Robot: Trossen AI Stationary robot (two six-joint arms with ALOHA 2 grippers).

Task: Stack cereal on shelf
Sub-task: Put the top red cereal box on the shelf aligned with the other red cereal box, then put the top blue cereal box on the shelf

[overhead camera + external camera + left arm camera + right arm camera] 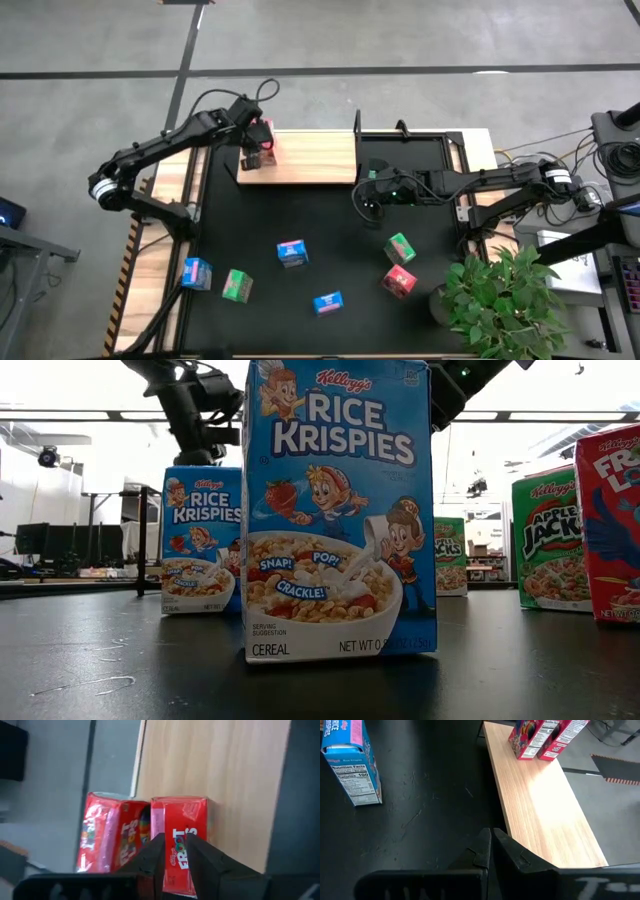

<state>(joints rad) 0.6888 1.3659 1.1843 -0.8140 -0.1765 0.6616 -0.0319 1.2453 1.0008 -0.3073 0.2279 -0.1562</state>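
Counted from the overhead view:
- small blue printed cereal boxes (pixel 292 253): three
- small green printed cereal boxes (pixel 237 286): two
- small pink-red printed cereal boxes (pixel 398 281): three, probably, two packed tight on the light wooden shelf board (pixel 310 157)
- shelf board: one

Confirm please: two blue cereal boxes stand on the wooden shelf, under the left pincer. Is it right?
Not blue. The right wrist view shows the two cereal boxes on the wooden shelf are red Froot Loops; they do stand under the left pincer.
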